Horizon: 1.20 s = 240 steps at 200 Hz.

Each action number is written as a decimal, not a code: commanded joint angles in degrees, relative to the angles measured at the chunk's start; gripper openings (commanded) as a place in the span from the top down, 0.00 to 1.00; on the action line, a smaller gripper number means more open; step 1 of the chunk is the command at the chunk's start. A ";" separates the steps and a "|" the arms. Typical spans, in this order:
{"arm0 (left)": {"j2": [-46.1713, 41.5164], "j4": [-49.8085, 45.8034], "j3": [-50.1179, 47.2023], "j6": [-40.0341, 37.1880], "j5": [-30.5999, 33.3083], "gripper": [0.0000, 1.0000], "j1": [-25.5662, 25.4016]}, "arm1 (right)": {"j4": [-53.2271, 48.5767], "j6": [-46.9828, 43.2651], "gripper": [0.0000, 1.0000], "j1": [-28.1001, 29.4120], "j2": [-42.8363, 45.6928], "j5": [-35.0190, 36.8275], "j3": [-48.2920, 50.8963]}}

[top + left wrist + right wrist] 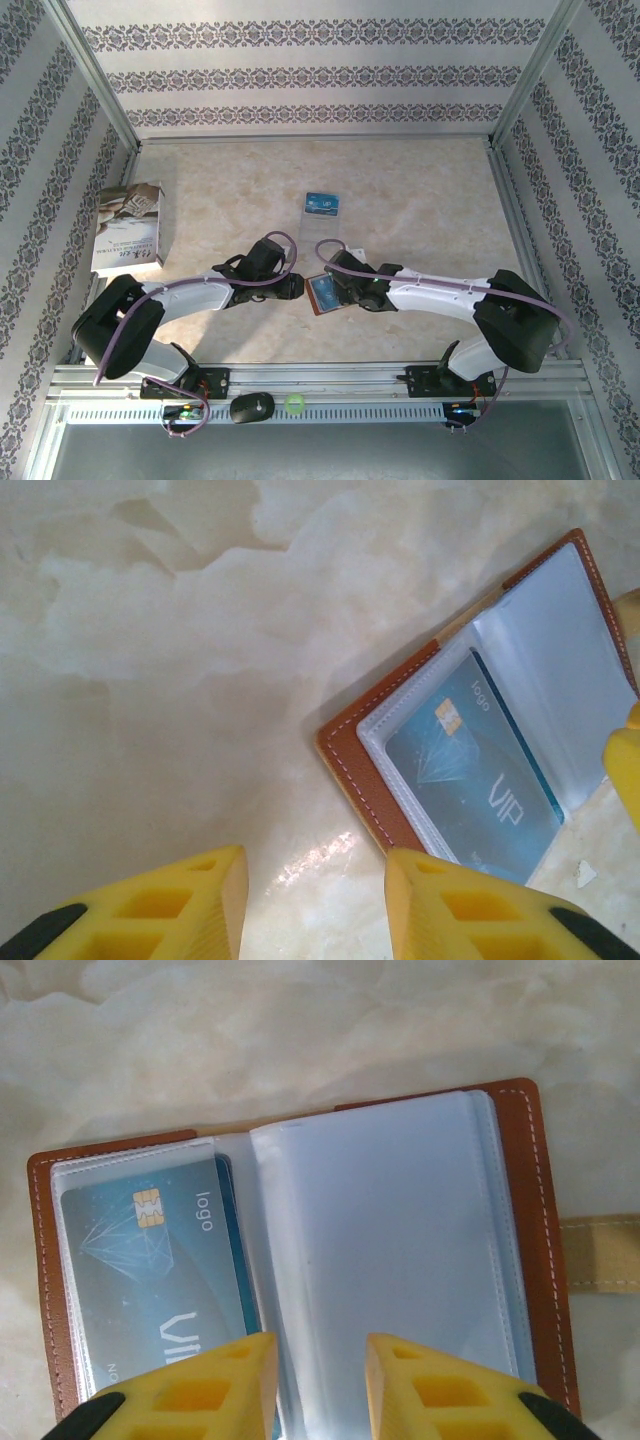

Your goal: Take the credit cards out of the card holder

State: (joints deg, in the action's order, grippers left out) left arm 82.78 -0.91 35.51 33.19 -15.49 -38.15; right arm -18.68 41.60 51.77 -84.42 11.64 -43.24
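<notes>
The card holder [324, 292] is lying open and flat on the table [430, 200], between the two grippers. A blue credit card [150, 1260] is sitting in one clear sleeve, its long axis running along the holder's fold. The right gripper is hovering over the sleeves with fingers apart, clamping nothing. The left gripper [315, 875], likewise parted and empty, is waiting just beside the leather edge, with the card lying ahead to its right. The right arm is judged nearer.

On the blue credit card [470, 770] in the card holder [350, 780], I can read "logo" beside the chip and "VIP" in large pale letters. The print on the booklet [130, 232] is too small for me to read.
</notes>
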 commanded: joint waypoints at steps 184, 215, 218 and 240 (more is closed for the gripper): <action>9.94 1.15 6.20 0.06 3.13 0.69 -3.02 | -0.82 5.67 0.86 -1.15 -2.52 -0.88 4.19; 7.97 1.48 5.33 -0.36 2.10 0.72 0.07 | -1.89 7.91 0.86 2.83 -1.66 -0.65 3.52; 7.60 1.28 5.28 -0.51 2.19 0.72 0.23 | -2.33 7.93 0.86 2.96 -1.42 -0.43 3.33; 3.54 0.11 4.61 -2.08 2.57 0.62 0.90 | -3.88 7.50 0.84 3.08 2.39 0.98 3.26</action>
State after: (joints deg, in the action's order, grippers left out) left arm 91.11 -0.73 41.21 32.36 -12.99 -38.02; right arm -18.57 47.44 54.28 -85.60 11.92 -40.40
